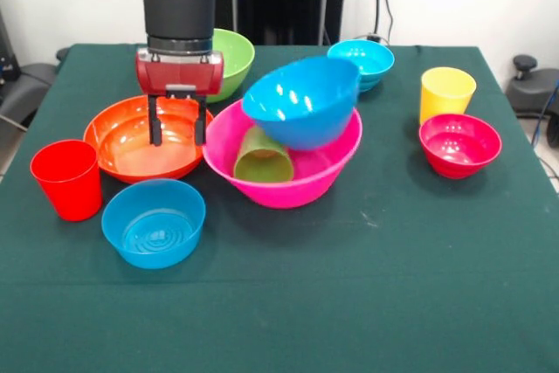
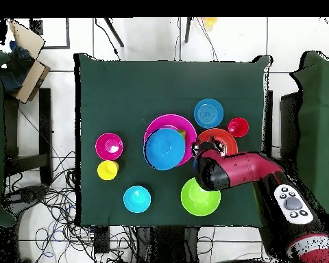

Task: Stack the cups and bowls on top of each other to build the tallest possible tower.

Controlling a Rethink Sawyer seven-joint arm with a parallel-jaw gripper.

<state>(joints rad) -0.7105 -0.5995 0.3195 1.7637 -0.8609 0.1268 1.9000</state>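
Red-and-black arm descends vertically, wrist tilted somewhat off straight down; gripper (image 1: 177,133) hangs above the orange bowl (image 1: 131,141), fingers parted and holding nothing, tips level with the bowl's interior near its rim on the pink-bowl side. Dark green cloth-covered table (image 1: 349,286) carries everything; white wall and dark panel behind, pale tiled floor with loose cables (image 2: 51,205) around the table in the overhead view. Relative to the gripper, front view: pink bowl (image 1: 288,185), the largest, sits just beside it to the picture's right, touching or nearly touching the orange bowl; large blue bowl (image 1: 301,100) rests tilted inside the pink one, propped on a green cup (image 1: 262,159) lying on its side there. Lime green bowl (image 1: 234,58) is directly behind the gripper. Small translucent blue bowl (image 1: 154,223) lies in front of it, upright. Cyan bowl (image 1: 362,60) is well off to the right and back. Magenta-red bowl (image 1: 459,144) and yellow cup (image 1: 446,92), just beside each other, stand farthest right. Red cup (image 1: 67,179) stands upright left and forward.
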